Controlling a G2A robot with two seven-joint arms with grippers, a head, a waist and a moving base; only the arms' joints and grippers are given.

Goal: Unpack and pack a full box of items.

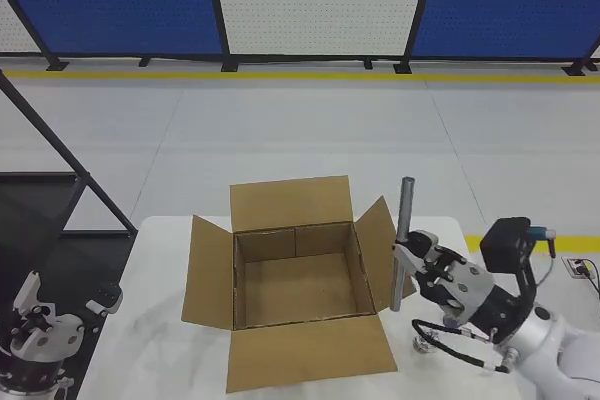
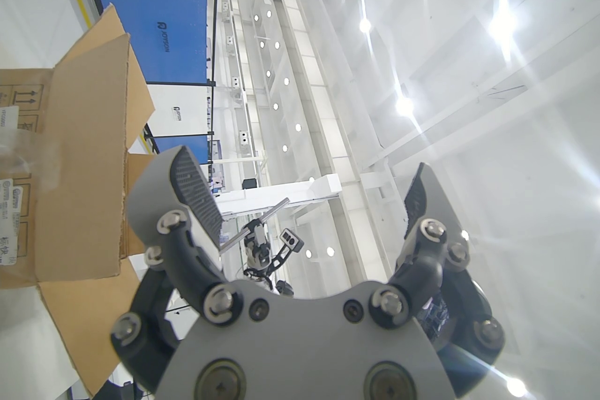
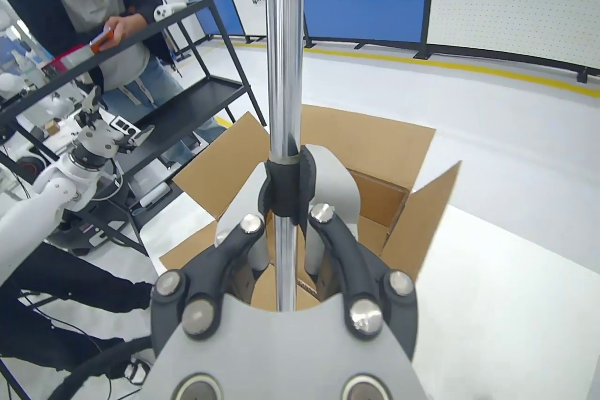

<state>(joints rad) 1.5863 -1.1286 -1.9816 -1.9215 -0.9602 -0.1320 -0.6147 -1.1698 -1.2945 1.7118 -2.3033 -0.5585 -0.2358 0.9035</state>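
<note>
Top view has the right pincer (image 1: pixel 408 255) clamped on a shiny metal tube (image 1: pixel 406 210), upright just beside the open cardboard box (image 1: pixel 208 272) on the desk (image 1: pixel 160 350); it looks stiff, slick and fairly heavy, best gripped mid-length, while the left pincer (image 2: pixel 304 169) gapes empty

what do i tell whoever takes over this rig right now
Left gripper: jaws open, holding nothing, beyond the table's left edge, pointing up.
Right gripper: jaws shut on the metal rod, held upright beside the right flap of the cardboard box.
The cardboard box sits mid-table, all four flaps open, bare floor inside.
Done: it looks unpacked.
Left: probably packing; whether the metal rod is going in or coming out cannot be told.
</note>
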